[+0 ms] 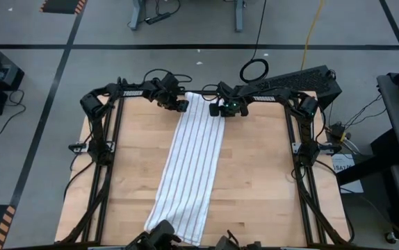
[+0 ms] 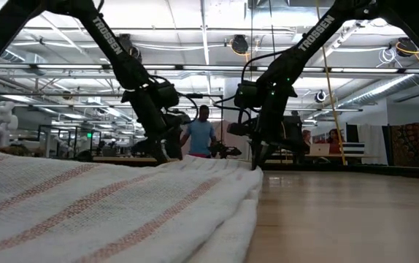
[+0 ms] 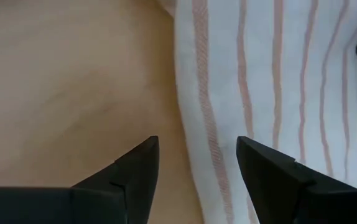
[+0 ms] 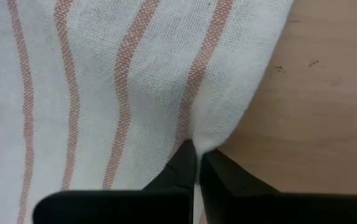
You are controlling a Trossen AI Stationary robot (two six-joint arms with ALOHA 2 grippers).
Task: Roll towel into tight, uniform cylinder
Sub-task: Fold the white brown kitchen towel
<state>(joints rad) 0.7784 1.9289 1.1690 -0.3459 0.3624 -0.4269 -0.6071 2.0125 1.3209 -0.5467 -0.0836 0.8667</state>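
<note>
The work surface is a bare wooden table (image 1: 255,173) inside a black frame, with an open workshop beyond it, where a person (image 2: 201,136) stands well back from the rig. The towel (image 1: 189,170) lies flat as one long unrolled strip, running from the far edge between my two claws down to the near edge, slightly slanted. This layout serves the task: a roll is started from one short end, so both claws are stationed at the far end, one per corner, so that the edge can be lifted evenly. My right claw (image 4: 197,163) is fully closed, and the wrist view shows a small pinch of cloth gathered between its tips at the towel's side edge, just beside bare wood. In the overhead view this claw (image 1: 220,109) sits at the far right corner. My left claw (image 3: 197,165) stands partly open, holding nothing; one finger is over the wood, the other over the striped cloth, so the towel's edge runs between them. Overhead, it (image 1: 178,104) sits at the far left corner. In my judgement, the left claw must close on its corner before any fold-over begins; a one-sided pull would skew the roll and spoil a uniform cylinder.
</note>
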